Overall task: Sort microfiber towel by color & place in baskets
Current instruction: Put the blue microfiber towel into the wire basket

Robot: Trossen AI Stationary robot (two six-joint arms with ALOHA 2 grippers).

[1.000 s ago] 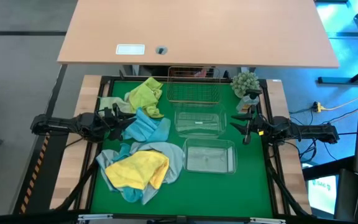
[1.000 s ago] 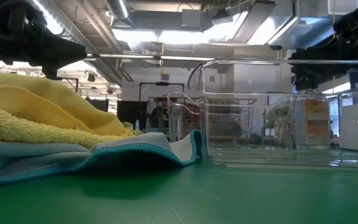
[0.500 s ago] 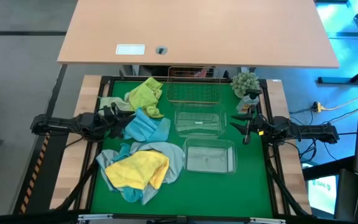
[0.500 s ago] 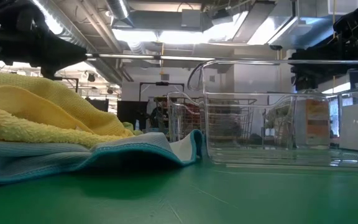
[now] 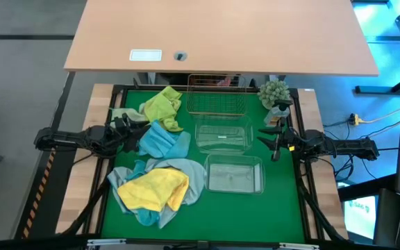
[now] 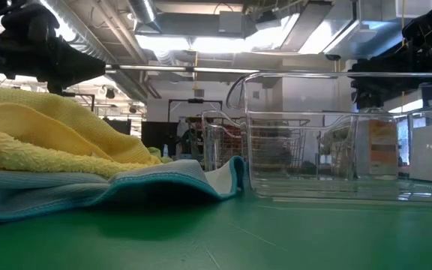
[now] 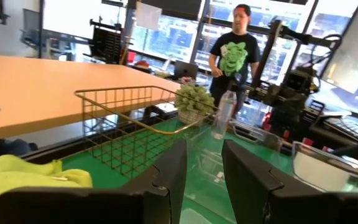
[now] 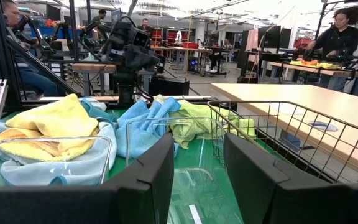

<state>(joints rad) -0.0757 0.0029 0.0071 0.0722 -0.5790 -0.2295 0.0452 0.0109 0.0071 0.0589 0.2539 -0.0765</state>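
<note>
Two grippers, both empty with fingers spread. Left gripper hovers at centre-left of the high view, just beside the blue towel; right gripper hovers at centre-right, beside the middle tub.

Towels, left half of the green table: blue towel at centre; lime-green towel above it toward the frame's top; yellow towel at lower left, lying on a pale grey-blue towel with teal edging.

Baskets, in a column right of centre, none holding a towel: copper wire basket uppermost, clear plastic tub in the middle, second clear tub lowest.

Other: small potted plant at the table's upper right corner; person in a black shirt beyond the table in the left wrist view.
</note>
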